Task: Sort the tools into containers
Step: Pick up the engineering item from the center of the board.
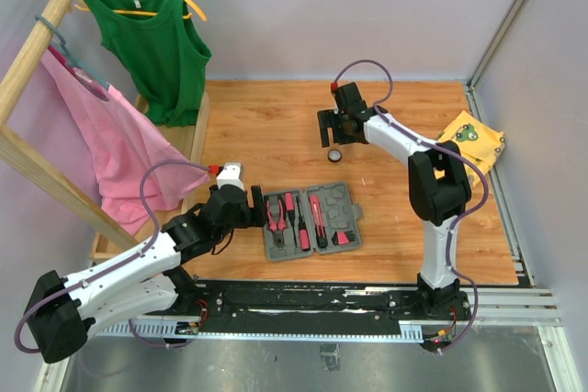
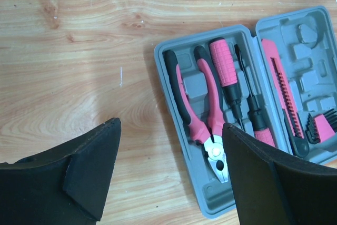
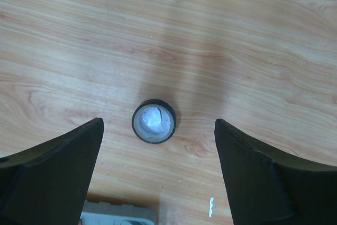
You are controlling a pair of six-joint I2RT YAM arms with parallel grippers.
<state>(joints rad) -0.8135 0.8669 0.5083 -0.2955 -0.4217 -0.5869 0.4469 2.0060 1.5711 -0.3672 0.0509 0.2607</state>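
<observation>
On grained wood point(image 3: 237, 35) lies a round black-rimmed disc point(image 3: 153, 121).

I can't read any writing, brand or number here, not on the grey tool case point(image 2: 295, 30), the pink-handled tools point(image 2: 225, 64), the black-and-white disc point(image 3: 153, 121) or the yellow cloth point(image 1: 473, 140).

pliers point(image 2: 199, 127) and screwdrivers point(image 2: 229, 77) in open case point(image 2: 316, 77), disc point(image 3: 153, 121) on table point(image 1: 276, 126) behind it, cloth point(image 1: 473, 140) far right

Matt grey plastic case point(image 2: 210, 206), smooth wooden table point(image 2: 79, 51)
</observation>
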